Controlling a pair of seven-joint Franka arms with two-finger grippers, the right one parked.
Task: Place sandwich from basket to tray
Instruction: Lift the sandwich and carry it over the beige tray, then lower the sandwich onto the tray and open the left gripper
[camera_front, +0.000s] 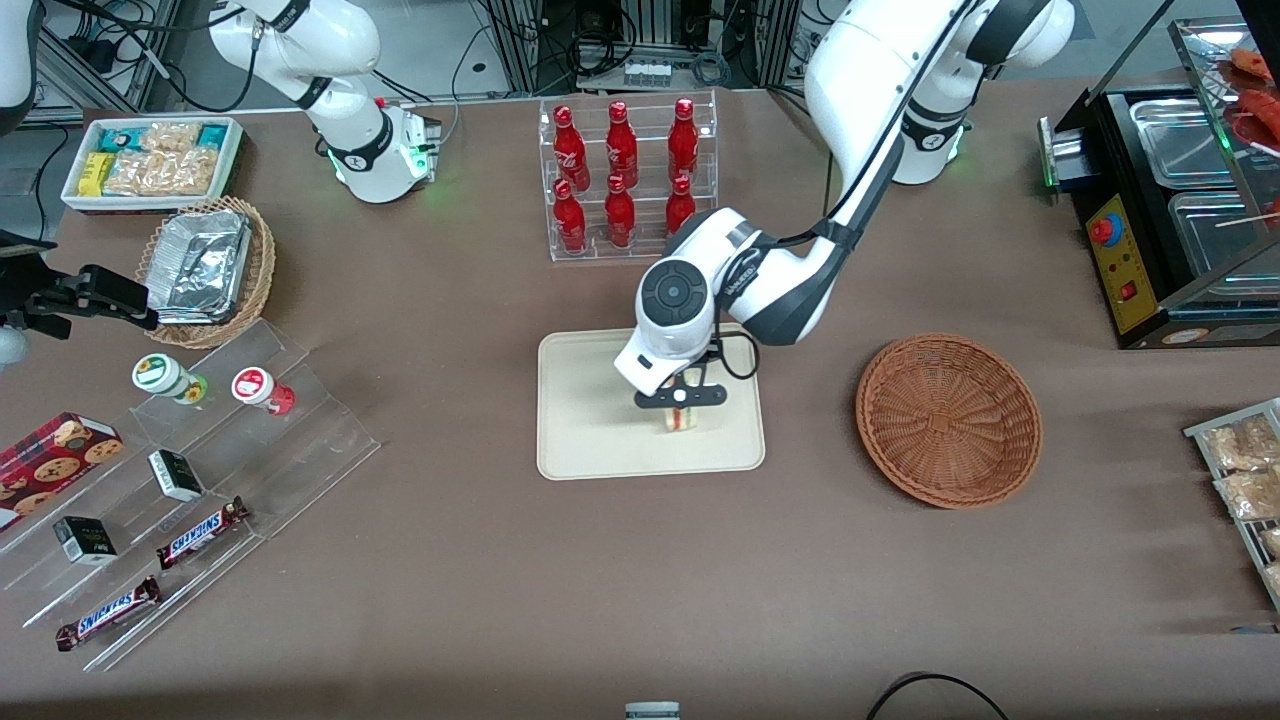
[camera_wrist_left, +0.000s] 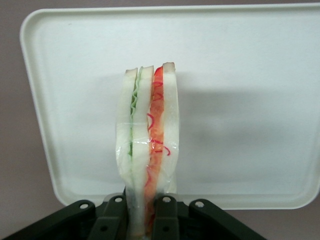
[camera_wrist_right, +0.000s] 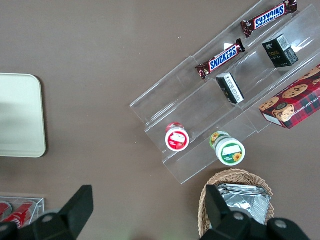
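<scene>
My gripper (camera_front: 682, 400) hangs over the cream tray (camera_front: 590, 420), shut on the sandwich (camera_front: 680, 416). In the left wrist view the sandwich (camera_wrist_left: 148, 150) stands on edge between the two dark fingers (camera_wrist_left: 166, 220), wrapped in clear film, with green and red-orange filling layers showing. The tray (camera_wrist_left: 240, 100) fills the space beneath it; whether the sandwich touches the tray I cannot tell. The reddish-brown woven basket (camera_front: 948, 418) sits on the table beside the tray, toward the working arm's end, with nothing in it.
A clear rack of red bottles (camera_front: 625, 175) stands farther from the front camera than the tray. Toward the parked arm's end lie an acrylic stepped shelf (camera_front: 190, 480) with snacks, a tan basket of foil trays (camera_front: 205, 270) and a white snack bin (camera_front: 150, 160). A black food warmer (camera_front: 1170, 210) stands at the working arm's end.
</scene>
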